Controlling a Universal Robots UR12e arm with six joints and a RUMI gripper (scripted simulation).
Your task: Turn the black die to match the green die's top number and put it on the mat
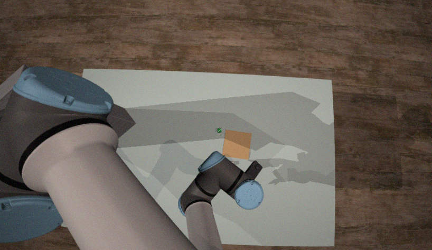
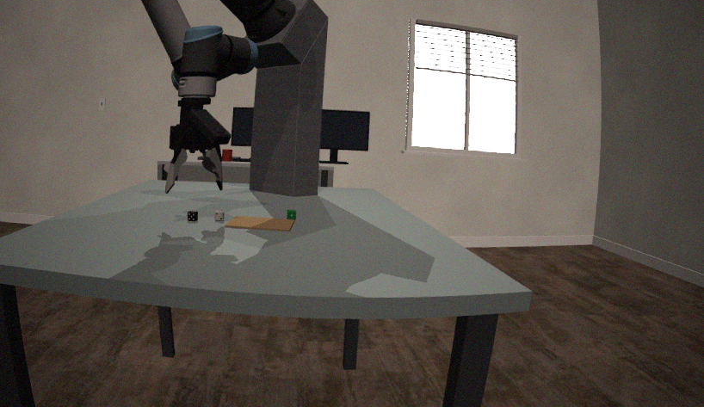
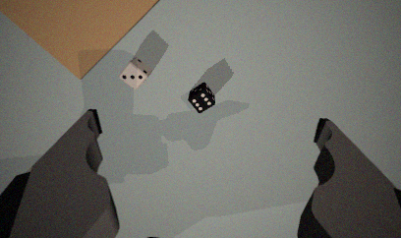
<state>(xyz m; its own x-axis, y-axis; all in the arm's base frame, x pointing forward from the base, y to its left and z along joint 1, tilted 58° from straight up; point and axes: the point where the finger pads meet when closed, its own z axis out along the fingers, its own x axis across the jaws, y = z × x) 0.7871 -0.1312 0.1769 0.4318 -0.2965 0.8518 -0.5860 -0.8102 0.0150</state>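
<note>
While the gripper (image 2: 193,180) hovers wide open (holding nothing) above the black die (image 3: 201,97), next comes descending to grasp it.

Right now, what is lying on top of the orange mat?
Nothing shows on the visible part of the mat. All three dice sit beside it on the table. From above, the arm covers one mat corner.

Three dice near the one orange mat (image 2: 259,223): one black die (image 2: 192,216), one white die (image 2: 219,216), one green die (image 2: 291,214); any others would be hidden.
</note>
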